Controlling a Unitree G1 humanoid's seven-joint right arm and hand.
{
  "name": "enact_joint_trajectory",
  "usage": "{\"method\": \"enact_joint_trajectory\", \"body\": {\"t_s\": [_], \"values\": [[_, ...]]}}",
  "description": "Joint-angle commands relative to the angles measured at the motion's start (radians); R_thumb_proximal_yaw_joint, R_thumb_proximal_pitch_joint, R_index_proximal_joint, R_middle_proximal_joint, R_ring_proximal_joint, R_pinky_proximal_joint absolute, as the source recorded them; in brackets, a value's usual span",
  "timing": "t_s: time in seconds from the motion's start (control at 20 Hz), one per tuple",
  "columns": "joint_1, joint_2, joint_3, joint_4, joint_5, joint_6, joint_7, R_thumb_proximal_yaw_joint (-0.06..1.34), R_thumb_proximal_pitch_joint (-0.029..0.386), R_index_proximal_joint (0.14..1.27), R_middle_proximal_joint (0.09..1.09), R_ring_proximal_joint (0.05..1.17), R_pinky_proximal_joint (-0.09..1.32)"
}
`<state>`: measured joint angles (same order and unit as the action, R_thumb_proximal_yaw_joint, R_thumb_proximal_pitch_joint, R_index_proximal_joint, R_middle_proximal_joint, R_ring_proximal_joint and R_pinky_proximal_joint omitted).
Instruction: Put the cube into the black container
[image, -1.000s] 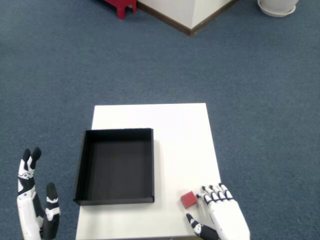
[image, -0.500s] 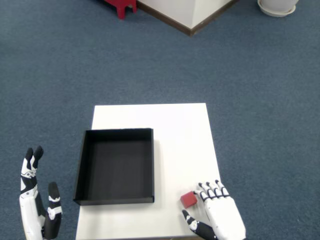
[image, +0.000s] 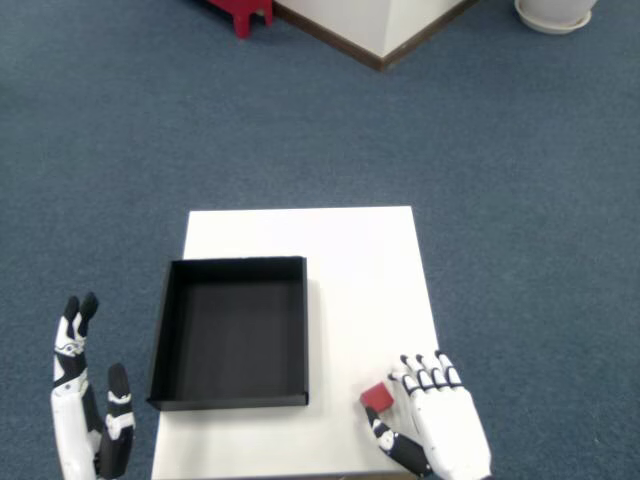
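White table (image: 350, 250), one black container (image: 232, 335), one cube (image: 376, 397), right hand (image: 440, 425)

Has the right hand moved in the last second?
Yes. The right hand has shifted left, toward the black container, closing in around the red cube.

A small red cube (image: 377, 397), a matte black square container (image: 231, 332), a plain white bench (image: 340, 250) (blue carpet floor (image: 120, 130) around), a white-and-black robot hand (image: 435, 425).
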<state>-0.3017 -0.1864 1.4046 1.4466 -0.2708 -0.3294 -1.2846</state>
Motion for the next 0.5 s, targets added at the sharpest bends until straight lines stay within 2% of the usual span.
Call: {"method": "enact_joint_trajectory", "body": {"t_s": [0.05,0.5], "values": [[-0.034,-0.012,-0.009,0.001,0.024,0.010,-0.078,0.29,0.126,0.53,0.27,0.27,0.00],[-0.025,-0.009,-0.009,0.004,0.022,0.022,-0.083,0.30,0.134,0.58,0.29,0.27,-0.01]]}}
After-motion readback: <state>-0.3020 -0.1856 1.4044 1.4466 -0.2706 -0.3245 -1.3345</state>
